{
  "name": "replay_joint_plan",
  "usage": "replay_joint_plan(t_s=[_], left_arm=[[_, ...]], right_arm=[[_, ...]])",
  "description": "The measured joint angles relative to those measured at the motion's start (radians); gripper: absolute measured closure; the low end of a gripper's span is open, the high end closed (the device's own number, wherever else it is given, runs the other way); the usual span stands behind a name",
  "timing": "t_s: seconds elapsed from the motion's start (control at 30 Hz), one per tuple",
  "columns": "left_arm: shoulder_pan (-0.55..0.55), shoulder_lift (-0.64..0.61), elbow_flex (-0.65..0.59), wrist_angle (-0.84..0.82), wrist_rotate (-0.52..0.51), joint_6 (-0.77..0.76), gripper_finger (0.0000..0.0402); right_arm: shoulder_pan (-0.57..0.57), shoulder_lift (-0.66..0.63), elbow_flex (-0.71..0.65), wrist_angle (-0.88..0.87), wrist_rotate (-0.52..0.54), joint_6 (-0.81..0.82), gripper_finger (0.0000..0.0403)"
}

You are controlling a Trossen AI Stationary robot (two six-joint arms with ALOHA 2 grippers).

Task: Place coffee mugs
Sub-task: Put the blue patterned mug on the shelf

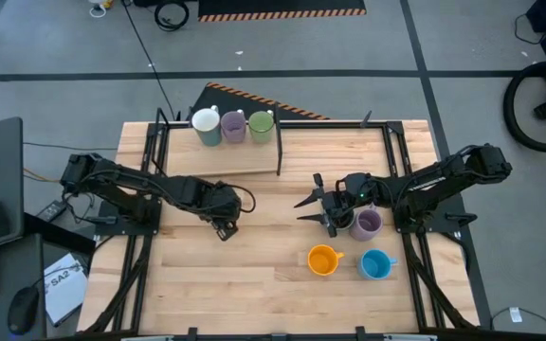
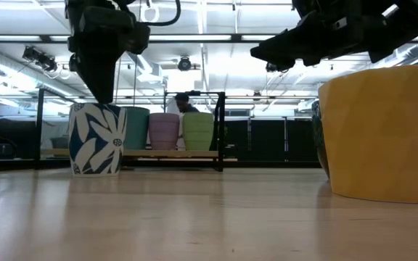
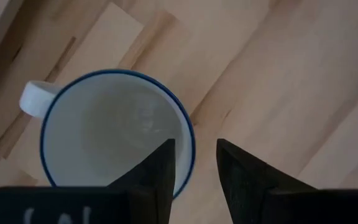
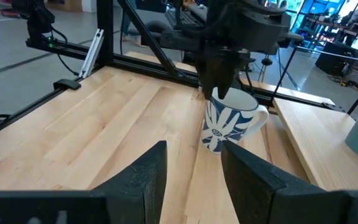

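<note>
Left claw point(image 3: 194, 171) is down over the white mug with the blue leaf pattern point(image 2: 96, 138), one finger inside the blue rim and one outside, straddling the wall; they look close on it, though whether they actually press the ceramic is hard to call. That mug stands upright on the table point(image 1: 254, 284) left of centre, its white handle sticking out to one side and its glazed inside empty. Over on the other side, the right claw point(image 1: 313, 202) hovers spread wide and empty above the boards, aimed toward the left arm, with the lilac mug point(image 1: 367, 224) just beside its wrist. Progress, as I read it: three mugs already stand in a tidy row on the low shelf at the table's far edge, a teal mug point(image 1: 206, 120), a second lilac mug point(image 1: 233, 123) and a green mug point(image 1: 261, 122), touching or nearly so. Left to place: the patterned one in hand, the lilac, one partly hidden under the right claw, the orange mug point(image 1: 322, 260) and the blue mug point(image 1: 375, 264), both near the front right. I count eight, no dark brown one in sight. All are squat, glossy cylinders with loop handles; the table is pale wooden planking with visible grain, framed by dark metal rails.
</note>
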Motion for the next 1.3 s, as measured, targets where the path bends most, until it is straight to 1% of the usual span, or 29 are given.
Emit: replay_joint_plan(t_s=[0.17, 0.53, 0.63, 0.83, 0.93, 1.03, 1.1, 1.17, 1.2, 1.3], left_arm=[[0.001, 0.015, -0.001, 0.001, -0.003, 0.009, 0.0278], [-0.026, 0.085, -0.001, -0.011, -0.017, 0.134, 0.0283], [-0.038, 0.086, -0.001, -0.022, -0.017, 0.154, 0.0305], [-0.053, 0.085, 0.001, -0.079, 0.014, 0.184, 0.0377], [-0.067, 0.084, 0.001, -0.137, 0.049, 0.198, 0.0379], [-0.109, 0.084, 0.004, -0.23, 0.061, 0.268, 0.0379], [-0.153, 0.084, 0.012, -0.303, 0.055, 0.344, 0.0379], [-0.203, 0.082, 0.019, -0.333, 0.032, 0.443, 0.0379], [-0.232, 0.082, 0.021, -0.341, 0.012, 0.488, 0.0379], [-0.309, 0.079, 0.02, -0.408, -0.099, 0.563, 0.0379]], right_arm=[[0.0, 0.0, 0.0, 0.001, -0.001, 0.001, 0.0245], [0.005, 0.001, 0.0, 0.008, -0.019, 0.004, 0.0245], [0.006, 0.003, 0.0, 0.011, -0.019, 0.005, 0.0245], [0.006, 0.004, 0.0, 0.014, -0.019, 0.008, 0.0245], [0.006, 0.004, 0.0, 0.013, -0.018, 0.008, 0.0245], [0.006, 0.004, 0.0, 0.013, -0.018, 0.008, 0.0245], [0.006, 0.004, 0.0, 0.013, -0.018, 0.008, 0.0245], [0.006, 0.004, 0.0, 0.013, -0.018, 0.008, 0.0245], [0.006, 0.004, 0.0, 0.013, -0.018, 0.008, 0.0245], [0.006, 0.004, 0.0, 0.011, -0.018, 0.008, 0.0245]])
